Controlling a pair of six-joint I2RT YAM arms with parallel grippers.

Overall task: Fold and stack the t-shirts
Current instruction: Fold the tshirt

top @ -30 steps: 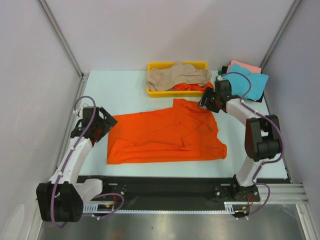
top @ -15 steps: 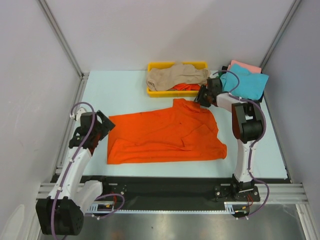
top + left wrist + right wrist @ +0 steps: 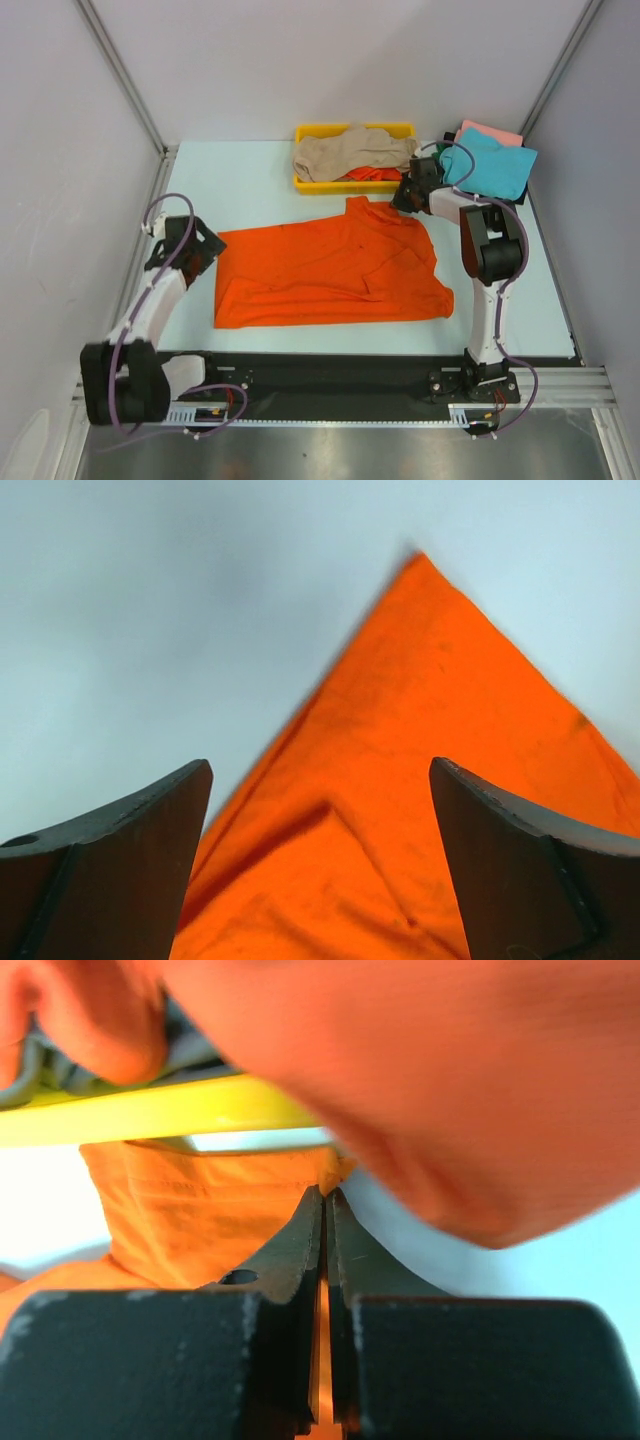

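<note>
You have a pale table boxed in by plain grey walls on three sides, with slanting aluminium posts at the back corners. The light is soft and even. A dark rail lines the near edge.

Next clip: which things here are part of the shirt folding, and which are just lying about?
Job: orange shirt, spread flat; beige shirt, in the yellow tray; teal shirt lying on pink shirt, far right.
Lying about: the yellow tray itself; table.
</note>
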